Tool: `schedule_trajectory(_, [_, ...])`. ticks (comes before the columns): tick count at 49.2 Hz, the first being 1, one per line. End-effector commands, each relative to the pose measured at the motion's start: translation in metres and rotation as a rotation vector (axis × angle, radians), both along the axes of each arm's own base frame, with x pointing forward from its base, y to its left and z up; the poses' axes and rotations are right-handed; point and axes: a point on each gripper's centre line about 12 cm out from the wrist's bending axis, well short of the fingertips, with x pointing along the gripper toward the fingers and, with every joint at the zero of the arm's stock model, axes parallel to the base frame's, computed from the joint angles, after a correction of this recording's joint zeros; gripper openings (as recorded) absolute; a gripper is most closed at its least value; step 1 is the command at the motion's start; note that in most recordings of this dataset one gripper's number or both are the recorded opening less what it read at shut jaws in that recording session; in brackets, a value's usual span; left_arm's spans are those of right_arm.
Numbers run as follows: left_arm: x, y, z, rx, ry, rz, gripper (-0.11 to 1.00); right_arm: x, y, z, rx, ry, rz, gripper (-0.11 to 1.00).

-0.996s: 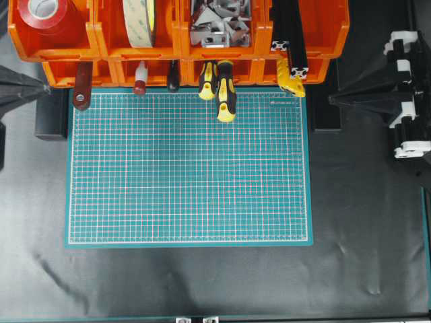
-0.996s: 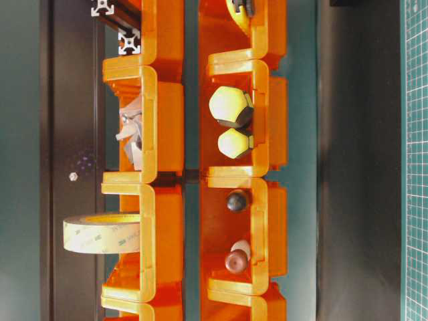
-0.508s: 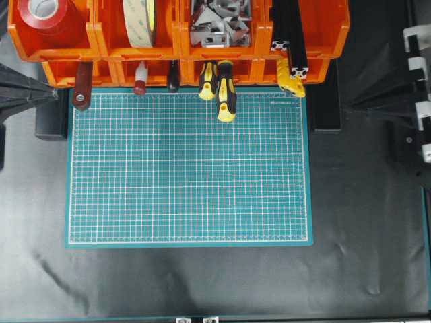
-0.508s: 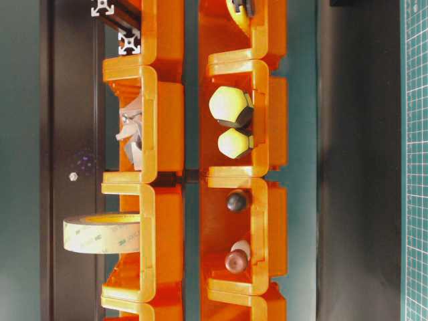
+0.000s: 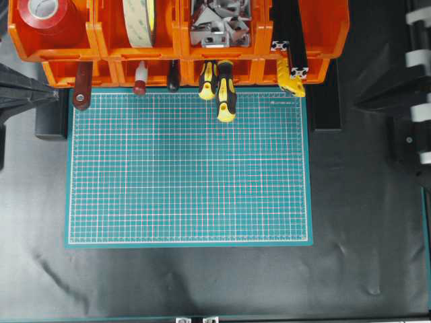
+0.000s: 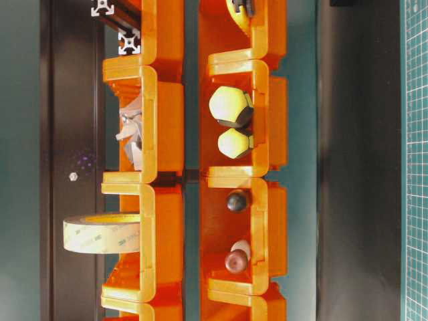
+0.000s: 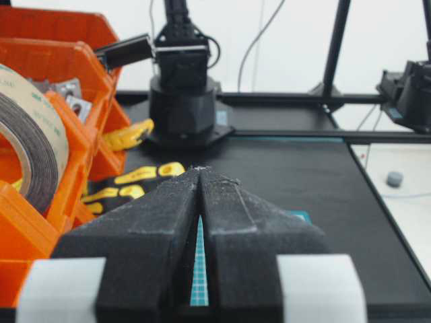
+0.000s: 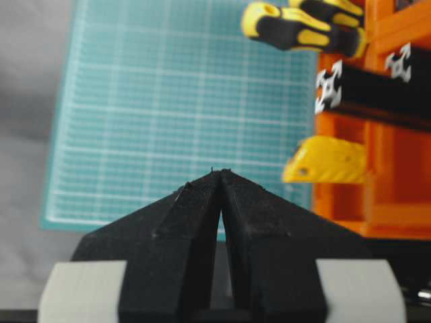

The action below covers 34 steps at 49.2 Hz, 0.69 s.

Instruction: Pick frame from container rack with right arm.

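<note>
Two black frame bars (image 5: pixel 289 30) with silvery cut ends lie in the rightmost upper bin of the orange container rack (image 5: pixel 178 44). Their ends also show in the right wrist view (image 8: pixel 328 87) and at the top of the table-level view (image 6: pixel 129 41). My right gripper (image 5: pixel 357 103) is shut and empty. It hovers right of the rack, apart from it and pointing left. In the right wrist view its tips (image 8: pixel 220 171) are over the mat's edge, with the bars up to the right. My left gripper (image 5: pixel 57 94) is shut and empty at the left edge; it also shows in the left wrist view (image 7: pixel 200 169).
A green cutting mat (image 5: pixel 188 168) lies in front of the rack. Yellow-and-black screwdrivers (image 5: pixel 225 94) and a yellow tool (image 5: pixel 291 84) stick out of the lower bins. The upper bins hold red tape (image 5: pixel 44 13), a tape roll (image 5: pixel 139 20) and metal brackets (image 5: pixel 219 27).
My right arm has shifted toward the right of the overhead view, and its tip has drawn back from the rack. The left arm and the bars have not moved.
</note>
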Motion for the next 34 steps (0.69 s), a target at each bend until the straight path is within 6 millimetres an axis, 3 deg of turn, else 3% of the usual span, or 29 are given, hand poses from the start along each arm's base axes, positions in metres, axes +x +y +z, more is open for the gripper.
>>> schedule_trajectory(1, [0.002, 0.000, 0.012, -0.001, -0.029, -0.002, 0.01, 0.017, 0.006, 0.021, -0.063, 0.003, -0.004, -0.01])
schedule_trajectory(8, [0.002, 0.000, 0.012, -0.017, -0.027, -0.001, 0.01, 0.035, 0.011, 0.019, -0.188, 0.107, -0.077, -0.01])
schedule_trajectory(18, [0.002, 0.001, 0.012, -0.027, -0.025, 0.001, 0.01, 0.037, 0.018, -0.003, -0.471, 0.302, -0.187, -0.01])
schedule_trajectory(27, [0.002, 0.003, 0.012, -0.028, -0.026, 0.012, 0.01, 0.041, 0.033, -0.016, -0.744, 0.301, -0.204, -0.01])
schedule_trajectory(34, [0.002, 0.003, 0.011, -0.028, -0.024, 0.014, 0.01, 0.039, 0.039, -0.016, -0.833, 0.276, -0.235, -0.01])
